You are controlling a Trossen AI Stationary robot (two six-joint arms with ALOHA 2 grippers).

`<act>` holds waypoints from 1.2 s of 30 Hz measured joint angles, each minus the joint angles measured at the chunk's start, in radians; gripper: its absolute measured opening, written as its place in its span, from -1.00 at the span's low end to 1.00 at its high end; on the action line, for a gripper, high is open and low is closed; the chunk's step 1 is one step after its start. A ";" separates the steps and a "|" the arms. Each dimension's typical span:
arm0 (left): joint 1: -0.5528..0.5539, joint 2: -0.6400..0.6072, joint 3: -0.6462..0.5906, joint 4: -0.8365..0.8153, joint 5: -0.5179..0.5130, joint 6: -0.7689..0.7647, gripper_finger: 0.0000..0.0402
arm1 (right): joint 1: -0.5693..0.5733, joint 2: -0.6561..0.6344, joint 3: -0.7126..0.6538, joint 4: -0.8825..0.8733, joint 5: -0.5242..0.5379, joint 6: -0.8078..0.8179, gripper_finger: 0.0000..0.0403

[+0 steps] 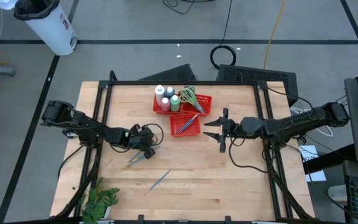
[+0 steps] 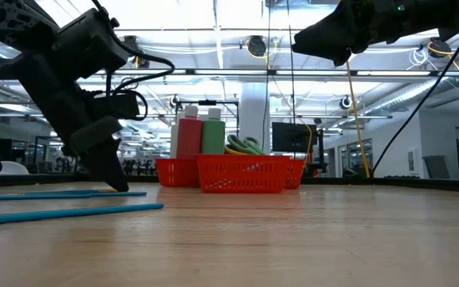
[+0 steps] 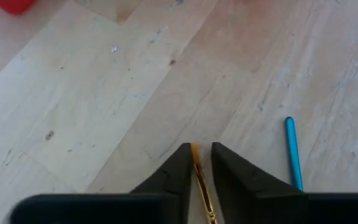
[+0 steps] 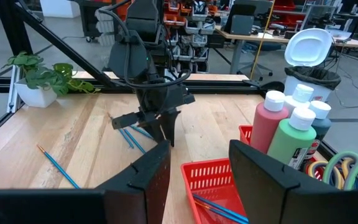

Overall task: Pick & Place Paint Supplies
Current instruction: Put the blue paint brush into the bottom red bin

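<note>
Orange brush is pinched on the wooden table by the narrowed left gripper; right gripper, part-open, is held empty.

Even overhead light, soft shadows on the pale wooden tabletop. Low view is backlit: bright ceiling strip lights glare, arms go near-silhouette, foreground wood blurred. Left wrist view soft throughout, slightly washed out.

Open board at the near and right side, clutter at the far centre
Passage is blocked by three red baskets at the far centre and the plant at the near left corner; loose brushes are scattered mid-table
</note>
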 joint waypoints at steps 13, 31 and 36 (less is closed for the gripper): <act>0.000 0.000 -0.001 -0.001 0.000 0.044 -0.92 | 0.000 0.000 0.000 0.000 0.000 0.000 -0.22; 0.037 -0.008 0.262 0.077 -0.030 0.388 -0.97 | 0.000 0.000 0.000 0.031 0.000 -0.003 -0.22; 0.055 -0.008 0.401 0.161 -0.032 0.598 -0.98 | 0.000 0.000 0.000 0.031 0.000 -0.003 -0.22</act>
